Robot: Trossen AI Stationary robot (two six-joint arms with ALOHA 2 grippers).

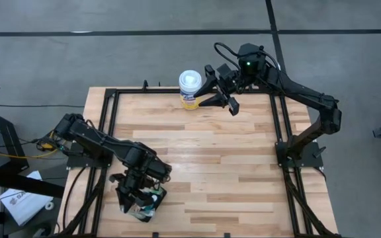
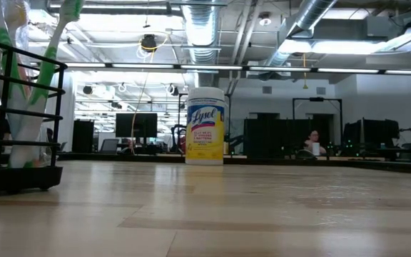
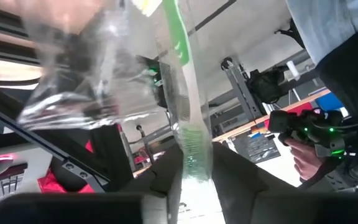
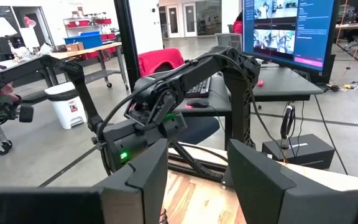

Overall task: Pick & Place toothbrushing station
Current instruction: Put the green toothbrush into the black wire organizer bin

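High view: the left gripper (image 1: 139, 196) sits directly over the toothbrushing station (image 1: 144, 201), which stands on the table (image 1: 230, 165). I cannot tell whether its fingers grip or have let go, so placement looks nearly finished. The right gripper (image 1: 233, 106) waits well apart, fingers wide and empty.

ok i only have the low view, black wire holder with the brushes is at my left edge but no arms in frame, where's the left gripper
observer: in the high view the left gripper is right over that black wire toothbrushing station, at the table's near left corner.
operator: and the right one
observer: the right gripper hangs at the far edge beside the white-lidded, yellow-labelled wipes canister, jaws open with nothing between them.
operator: what's the left wrist cam got
observer: a green and white toothbrush close in front of the lens.
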